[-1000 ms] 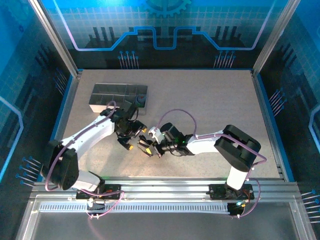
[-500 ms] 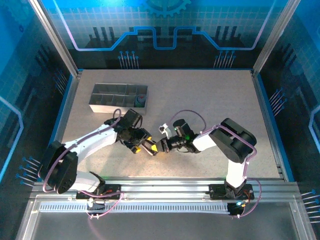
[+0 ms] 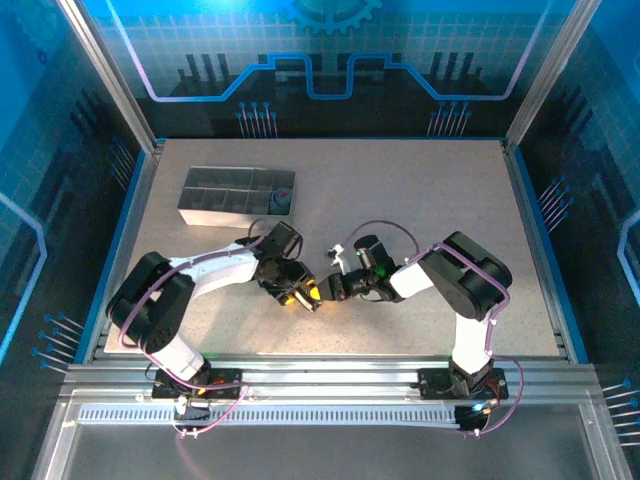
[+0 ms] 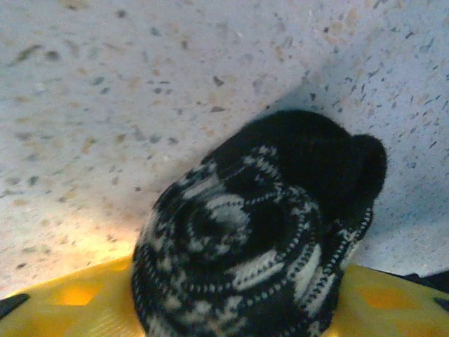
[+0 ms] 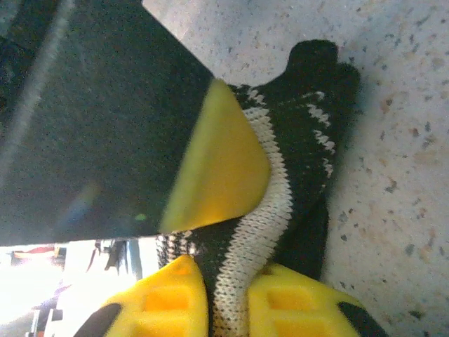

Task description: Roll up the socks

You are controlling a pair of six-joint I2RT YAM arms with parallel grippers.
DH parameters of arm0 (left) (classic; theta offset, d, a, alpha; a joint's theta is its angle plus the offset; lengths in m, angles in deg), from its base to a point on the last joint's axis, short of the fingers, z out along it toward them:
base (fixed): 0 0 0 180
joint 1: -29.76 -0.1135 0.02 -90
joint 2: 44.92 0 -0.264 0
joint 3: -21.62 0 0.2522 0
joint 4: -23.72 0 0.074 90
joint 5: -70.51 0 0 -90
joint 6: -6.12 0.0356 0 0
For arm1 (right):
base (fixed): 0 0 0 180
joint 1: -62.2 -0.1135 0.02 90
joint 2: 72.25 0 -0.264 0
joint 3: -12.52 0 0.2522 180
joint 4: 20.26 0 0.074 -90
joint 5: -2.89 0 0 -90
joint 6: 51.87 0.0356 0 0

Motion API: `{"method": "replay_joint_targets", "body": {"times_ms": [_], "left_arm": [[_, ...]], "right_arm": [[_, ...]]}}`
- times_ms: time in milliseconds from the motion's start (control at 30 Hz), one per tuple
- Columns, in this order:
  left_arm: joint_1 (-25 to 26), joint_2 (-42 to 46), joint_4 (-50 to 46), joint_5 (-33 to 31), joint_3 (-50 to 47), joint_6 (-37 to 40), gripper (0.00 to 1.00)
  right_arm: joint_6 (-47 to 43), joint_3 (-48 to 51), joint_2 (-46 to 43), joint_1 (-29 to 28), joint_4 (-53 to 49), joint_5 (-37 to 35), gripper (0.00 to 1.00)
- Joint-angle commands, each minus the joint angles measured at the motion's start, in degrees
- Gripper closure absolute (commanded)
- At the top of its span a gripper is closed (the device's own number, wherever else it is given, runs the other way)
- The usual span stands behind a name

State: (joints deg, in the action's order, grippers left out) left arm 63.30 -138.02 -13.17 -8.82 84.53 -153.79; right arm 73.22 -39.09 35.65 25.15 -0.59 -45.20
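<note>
From overhead I count one tray [image 3: 215, 214] at the far left of the surface with a second sock [image 3: 283, 201] in its right-end compartment, and two arms meeting near the middle. My left wrist camera gives what the overhead cannot: one rolled black sock [image 4: 259, 232] lying on the surface over the left end effector [image 3: 303, 296], though I cannot tell whether it is clamped. On my right wrist camera, the right end effector [image 5: 226, 298] pinches that sock's white-stitched edge, with one left pad [image 5: 217, 165] touching it.
</note>
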Motion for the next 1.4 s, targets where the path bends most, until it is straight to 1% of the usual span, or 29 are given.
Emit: {"method": "replay_joint_targets", "body": {"times_ms": [0, 133, 200, 267, 300, 367, 400, 433, 467, 500, 533, 633, 700, 933, 967, 1000, 1133, 1167, 1300, 1367], "left_arm": [[1.66, -3.61, -7.10, -3.57, -2.17, 1.17, 0.49], [1.74, -4.40, -7.74, -4.88, -3.81, 1.34, 0.55], [1.54, -4.84, -8.15, -5.16, -3.81, 1.87, 0.61], [0.97, -5.46, -9.31, -4.54, -2.88, 2.69, 0.67], [0.77, -5.91, -10.93, -4.56, -1.84, 3.35, 0.68], [0.48, -6.73, -14.20, -4.92, 0.53, 5.03, 0.68], [0.31, -7.52, -16.16, -5.26, 1.93, 6.03, 0.68], [0.15, -8.11, -17.59, -5.31, 2.89, 6.92, 0.68], [0.04, -8.83, -19.02, -5.27, 4.02, 7.95, 0.68], [0.01, -9.65, -20.34, -5.32, 5.10, 9.07, 0.68], [-0.18, -10.39, -21.39, -5.34, 5.90, 9.82, 0.68], [-0.76, -12.16, -22.84, -4.55, 7.15, 11.24, 0.68], [-1.39, -13.05, -22.83, -3.59, 7.49, 11.71, 0.67], [-2.61, -16.51, -25.53, -1.82, 11.06, 14.54, 0.66], [-2.67, -16.96, -25.97, -1.68, 11.57, 14.90, 0.65], [-2.76, -17.36, -26.22, -1.39, 11.92, 15.30, 0.65], [-3.13, -17.91, -26.35, -0.51, 12.36, 15.98, 0.65], [-3.27, -17.91, -26.33, -0.35, 12.48, 16.23, 0.65], [-3.53, -17.91, -26.78, -0.15, 12.98, 17.19, 0.65], [-3.59, -17.86, -26.78, 0.13, 13.12, 17.67, 0.65]], "right_arm": [[-6.93, 0.75, -0.84, -0.96, -22.69, -9.07, 0.78], [-12.34, -1.56, -6.52, -2.23, -27.28, -12.72, 0.71], [-16.51, -1.63, -11.59, -3.58, -29.45, -17.55, 0.65], [-21.33, 0.49, -17.99, -6.22, -28.86, -25.56, 0.60], [-24.61, 2.18, -21.85, -8.14, -27.86, -30.22, 0.56], [-31.19, 6.11, -28.11, -12.97, -24.53, -40.42, 0.45], [-34.66, 7.91, -30.47, -15.32, -22.62, -44.79, 0.40], [-37.12, 8.67, -31.72, -17.19, -22.18, -48.42, 0.37], [-39.37, 8.50, -32.12, -18.45, -23.12, -51.50, 0.36], [-40.95, 7.64, -31.81, -19.20, -25.06, -53.69, 0.34], [-42.49, 6.71, -31.32, -20.14, -26.34, -55.70, 0.28], [-47.60, 4.90, -28.52, -24.18, -26.02, -63.41, 0.26], [-49.85, 2.98, -25.77, -26.28, -25.42, -66.62, 0.25], [-53.76, -2.91, -17.32, -31.53, -22.16, -70.92, 0.24], [-53.81, -3.66, -16.05, -31.99, -21.80, -72.08, 0.21], [-53.68, -4.19, -14.82, -32.11, -21.48, -73.00, 0.12], [-52.80, -6.60, -10.46, -32.21, -21.85, -74.10, 0.12], [-52.55, -7.68, -8.82, -32.09, -22.86, -75.19, 0.13], [-50.94, -11.35, -3.08, -31.14, -26.59, -83.53, 0.15], [-50.02, -12.17, -2.04, -30.38, -27.86, -84.15, 0.19]]}}
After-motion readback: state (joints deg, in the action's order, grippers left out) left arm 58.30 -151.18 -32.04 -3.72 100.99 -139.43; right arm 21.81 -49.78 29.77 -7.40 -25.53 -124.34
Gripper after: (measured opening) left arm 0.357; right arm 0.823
